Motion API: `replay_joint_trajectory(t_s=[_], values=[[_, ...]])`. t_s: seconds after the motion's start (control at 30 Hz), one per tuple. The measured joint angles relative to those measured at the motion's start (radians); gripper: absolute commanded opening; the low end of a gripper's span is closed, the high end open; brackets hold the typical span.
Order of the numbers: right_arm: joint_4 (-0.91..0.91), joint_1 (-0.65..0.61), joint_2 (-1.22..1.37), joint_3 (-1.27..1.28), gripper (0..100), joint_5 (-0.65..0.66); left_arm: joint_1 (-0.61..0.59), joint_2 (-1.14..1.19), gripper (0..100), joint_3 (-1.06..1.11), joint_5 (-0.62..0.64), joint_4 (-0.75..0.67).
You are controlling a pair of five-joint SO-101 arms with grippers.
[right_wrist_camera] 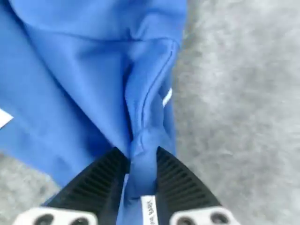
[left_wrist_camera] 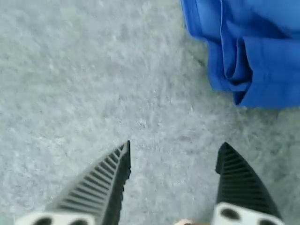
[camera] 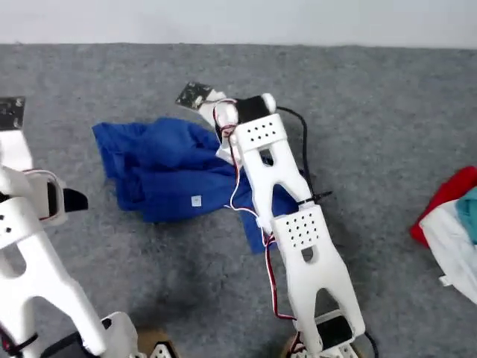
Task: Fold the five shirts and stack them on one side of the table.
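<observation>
Right gripper [right_wrist_camera: 140, 151] clamped narrow on a raised fold of the crumpled royal-blue cloth shirt [right_wrist_camera: 70, 70].

Its two black ribbed fingers [right_wrist_camera: 105, 173] squeeze the pleat tight between them. Next along, the left gripper [left_wrist_camera: 176, 144] hangs with its black tips spread wide over the bare grey felt-covered worktop [left_wrist_camera: 70, 70]. It holds nothing, and the shirt's rumpled edge lies near it but apart. From above, the shirt sits in a heap around the middle of the worktop. The white right arm [camera: 272, 175] stretches across one side of it, and the white left arm [camera: 30, 253] stands off at the other side. Farther out, at the worktop's edge on the right arm's side, lies a loose pile of red, white and teal shirts [camera: 455, 224], well apart from the blue one.
</observation>
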Motion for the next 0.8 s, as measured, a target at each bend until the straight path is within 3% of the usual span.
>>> replay_joint_trajectory(t_s=[0.17,0.3,0.43,0.63,0.8], values=[[0.012,0.028,-0.055,-0.083,0.9,0.000,0.000,0.000,28,0.046,0.000,0.000],[0.012,0.040,-0.250,0.075,0.9,0.000,0.000,0.000,28,0.046,0.000,0.000],[0.012,-0.006,-0.572,0.459,0.9,0.006,0.000,0.000,28,0.046,0.000,-0.008],[0.012,-0.184,-1.158,1.269,0.9,0.160,0.037,0.000,28,0.046,0.000,-0.008],[0.012,-0.196,-1.631,1.821,0.9,0.181,0.081,0.000,28,0.046,0.000,-0.011]])
